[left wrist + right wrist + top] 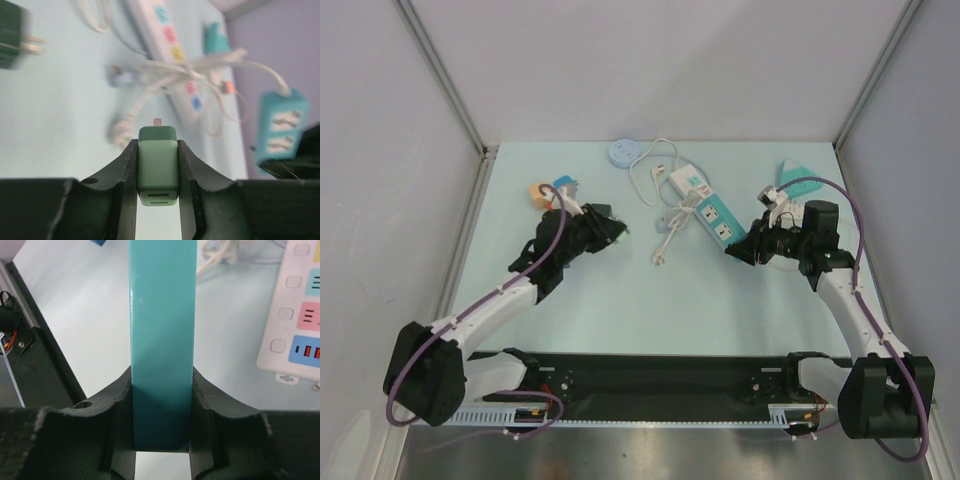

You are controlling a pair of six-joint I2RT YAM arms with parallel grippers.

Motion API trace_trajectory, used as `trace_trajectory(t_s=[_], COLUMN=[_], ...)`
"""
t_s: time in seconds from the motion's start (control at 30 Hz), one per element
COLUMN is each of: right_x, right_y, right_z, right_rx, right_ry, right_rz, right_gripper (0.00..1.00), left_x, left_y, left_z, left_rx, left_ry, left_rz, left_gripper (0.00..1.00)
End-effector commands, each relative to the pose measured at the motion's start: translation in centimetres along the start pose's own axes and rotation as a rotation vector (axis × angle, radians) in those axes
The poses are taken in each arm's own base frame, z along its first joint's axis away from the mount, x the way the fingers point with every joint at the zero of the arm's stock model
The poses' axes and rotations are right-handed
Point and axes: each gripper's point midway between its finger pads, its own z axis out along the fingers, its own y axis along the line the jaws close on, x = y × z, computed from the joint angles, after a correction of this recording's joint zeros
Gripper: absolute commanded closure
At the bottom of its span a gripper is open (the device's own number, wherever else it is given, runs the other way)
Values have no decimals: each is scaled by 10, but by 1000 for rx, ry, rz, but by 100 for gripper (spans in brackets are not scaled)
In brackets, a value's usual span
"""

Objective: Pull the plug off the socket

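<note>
Left tool [611, 228] clamped on green plug [157, 165]; plug free, well apart from teal socket strip [161, 340]. White cable tangle [665, 215] between. Right tool [742, 250] pinching strip's end. Advice: keep both grips firm, lower plug onto bare desk [620, 290], clear of cables.
</note>
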Motion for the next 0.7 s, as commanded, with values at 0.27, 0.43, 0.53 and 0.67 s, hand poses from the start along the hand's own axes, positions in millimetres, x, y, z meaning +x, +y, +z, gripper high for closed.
trace_trajectory(t_s=[0.27,0.43,0.53,0.67], right_x=[-26,-26,-26,-25], right_y=[18,18,18,17], right_z=[-4,-4,-4,-4], right_rx=[-100,-100,-100,-99], right_ry=[-70,-68,-67,-66], right_rz=[-123,-122,-124,-121], right_gripper=[100,100,100,100], left_x=[-66,-86,-86,-88], left_y=[142,171,185,204], left_z=[-15,6,20,31], left_rx=[-408,-485,-517,-578], left_ry=[-23,19,62,96], left_rz=[73,72,77,98], left_gripper=[100,100,98,92])
